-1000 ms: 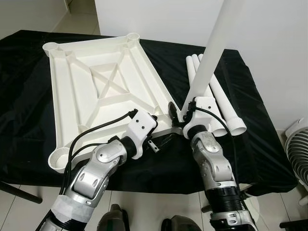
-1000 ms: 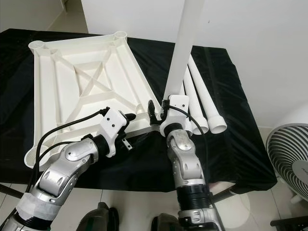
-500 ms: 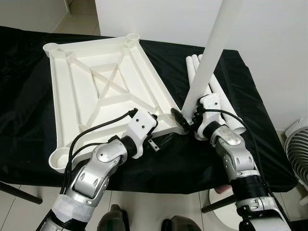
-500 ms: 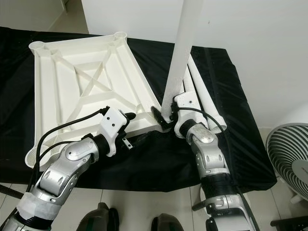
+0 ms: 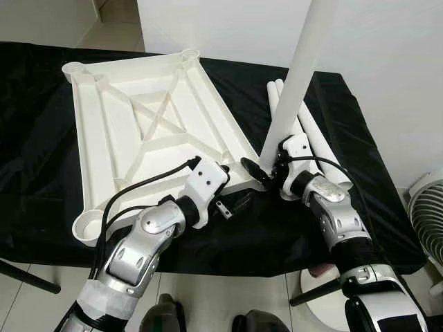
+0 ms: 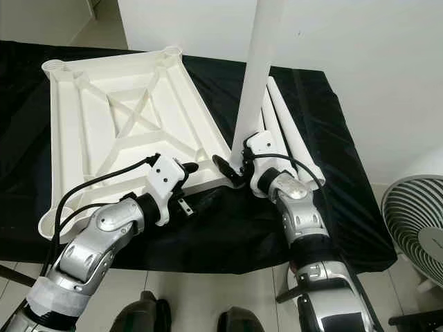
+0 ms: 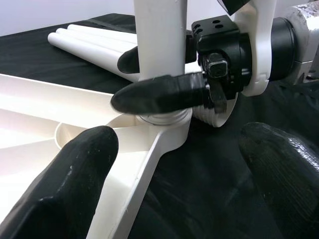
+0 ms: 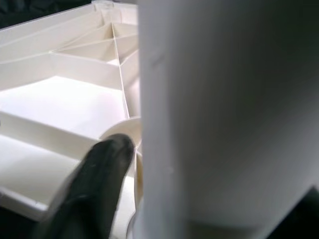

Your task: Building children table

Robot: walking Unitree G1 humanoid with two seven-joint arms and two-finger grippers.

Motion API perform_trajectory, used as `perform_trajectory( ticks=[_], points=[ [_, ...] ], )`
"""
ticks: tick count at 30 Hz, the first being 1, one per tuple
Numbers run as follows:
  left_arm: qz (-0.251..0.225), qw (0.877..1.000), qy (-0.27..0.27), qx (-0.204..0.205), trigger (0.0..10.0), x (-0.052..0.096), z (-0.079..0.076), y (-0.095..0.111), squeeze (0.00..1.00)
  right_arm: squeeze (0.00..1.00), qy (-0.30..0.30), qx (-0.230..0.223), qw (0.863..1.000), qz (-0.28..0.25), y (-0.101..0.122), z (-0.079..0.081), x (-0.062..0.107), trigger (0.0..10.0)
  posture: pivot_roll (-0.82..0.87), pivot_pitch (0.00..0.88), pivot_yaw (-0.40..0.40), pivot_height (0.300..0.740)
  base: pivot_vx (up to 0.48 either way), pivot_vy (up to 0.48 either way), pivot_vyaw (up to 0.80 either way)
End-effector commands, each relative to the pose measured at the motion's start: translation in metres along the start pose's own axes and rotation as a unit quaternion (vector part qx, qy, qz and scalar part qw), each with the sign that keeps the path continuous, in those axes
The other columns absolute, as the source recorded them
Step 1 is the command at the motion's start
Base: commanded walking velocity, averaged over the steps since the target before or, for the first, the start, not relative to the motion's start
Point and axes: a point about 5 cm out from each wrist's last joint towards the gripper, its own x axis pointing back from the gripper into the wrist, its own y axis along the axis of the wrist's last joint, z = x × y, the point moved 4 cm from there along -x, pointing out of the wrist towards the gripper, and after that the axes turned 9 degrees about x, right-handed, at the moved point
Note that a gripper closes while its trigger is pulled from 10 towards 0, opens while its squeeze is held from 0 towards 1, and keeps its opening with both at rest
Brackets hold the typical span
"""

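Black cloth (image 5: 41, 159): one tabletop (image 5: 145, 131), three loose legs (image 5: 315, 142), right end effector (image 5: 266, 168) open around a fourth leg (image 5: 297, 76), left end effector (image 5: 235, 204) spread.

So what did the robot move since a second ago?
The right gripper, open around the upright table leg, swung its forearm outward to the robot's right, and the leg's lean straightened a little over the corner socket of the upturned tabletop. The left gripper stayed open near that corner, and the spare legs stayed lying on the black cloth.

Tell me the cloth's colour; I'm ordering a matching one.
Black cloth, best seen in the left eye view.
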Motion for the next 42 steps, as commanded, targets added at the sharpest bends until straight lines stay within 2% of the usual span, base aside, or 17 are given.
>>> perform_trajectory(
  ticks=[1,10,11,14,18,20,21,26,27,28,30,31,33,40,41,42],
  points=[
    [0.001,1.000,-0.012,-0.001,10.0,0.000,-0.004,-0.001,0.00,0.00,0.017,0.006,1.000,0.012,-0.005,0.005,-0.001,0.0,-0.02,0.020,-0.028,0.740,0.000,0.000,0.00],
    [0.003,1.000,-0.014,0.002,10.0,0.001,-0.006,-0.003,0.00,0.00,0.005,-0.027,1.000,0.011,-0.014,0.009,0.004,0.0,-0.02,0.019,-0.031,0.740,0.000,0.000,0.00],
    [0.004,1.000,-0.015,0.001,10.0,0.001,-0.006,-0.004,0.00,0.00,-0.008,-0.044,0.999,0.009,-0.013,0.009,0.003,10.0,-0.03,0.018,-0.031,0.740,0.000,0.000,0.00],
    [0.004,1.000,-0.018,-0.009,10.0,0.002,-0.005,-0.005,0.00,0.00,-0.039,-0.067,0.997,0.017,-0.014,0.010,0.004,10.0,-0.03,0.016,-0.028,0.740,0.000,0.000,0.00],
    [0.004,1.000,-0.019,-0.018,10.0,0.004,-0.005,-0.006,0.00,0.00,-0.070,-0.073,0.994,0.032,-0.016,0.008,0.004,10.0,-0.03,0.016,-0.026,0.740,0.000,0.000,0.00],
    [0.007,0.999,-0.020,-0.025,10.0,0.003,-0.005,-0.007,0.00,0.00,-0.157,-0.112,0.979,0.060,-0.024,0.000,0.007,10.0,-0.03,0.016,-0.026,0.740,0.000,0.000,0.00],
    [0.008,0.999,-0.020,-0.026,10.0,0.004,-0.005,-0.007,0.00,0.00,-0.185,-0.117,0.973,0.068,-0.026,-0.002,0.009,10.0,-0.03,0.015,-0.025,0.740,0.000,0.000,0.00],
    [0.008,0.999,-0.021,-0.029,10.0,0.004,-0.005,-0.008,0.00,0.00,-0.217,-0.117,0.967,0.069,-0.024,0.002,0.010,10.0,-0.03,0.014,-0.024,0.740,0.000,0.000,0.00],
    [0.006,0.999,-0.022,-0.033,10.0,0.004,-0.005,-0.007,0.00,0.00,-0.240,-0.123,0.960,0.068,-0.022,0.006,0.012,10.0,-0.03,0.012,-0.025,0.740,0.000,0.000,0.00],
    [0.006,0.999,-0.022,-0.033,10.0,0.004,-0.005,-0.007,0.00,0.00,-0.240,-0.123,0.960,0.068,-0.022,0.006,0.012,10.0,-0.03,0.012,-0.025,0.740,0.000,0.000,0.00],
    [0.004,0.999,-0.023,-0.039,10.0,0.004,-0.005,-0.007,0.00,0.00,-0.276,-0.140,0.949,0.060,-0.015,0.016,0.013,10.0,-0.03,0.009,-0.025,0.740,0.000,0.000,0.00],
    [0.004,0.999,-0.023,-0.039,10.0,0.004,-0.005,-0.007,0.00,0.00,-0.276,-0.140,0.949,0.060,-0.015,0.016,0.013,10.0,-0.03,0.009,-0.025,0.740,0.000,0.000,0.00],
    [0.002,0.999,-0.022,-0.042,10.0,0.004,-0.005,-0.006,0.00,0.00,-0.260,-0.135,0.955,0.049,-0.005,0.031,0.006,10.0,-0.03,0.002,-0.025,0.740,0.000,0.000,0.00],
    [-0.002,0.999,-0.024,-0.049,10.0,0.004,-0.004,-0.005,0.00,0.00,-0.268,-0.145,0.951,0.052,-0.002,0.026,0.007,10.0,-0.03,0.002,-0.025,0.740,0.000,0.000,0.00],
    [-0.003,0.999,-0.024,-0.049,10.0,0.005,-0.003,-0.005,0.00,1.00,-0.265,-0.150,0.951,0.051,-0.001,0.028,0.006,10.0,-0.03,0.003,-0.026,0.740,0.000,0.000,0.00],
    [-0.003,0.999,-0.024,-0.049,10.0,0.005,-0.003,-0.005,0.00,1.00,-0.265,-0.150,0.951,0.051,-0.001,0.028,0.006,10.0,-0.03,0.003,-0.026,0.740,0.000,0.000,0.00]
  ],
)
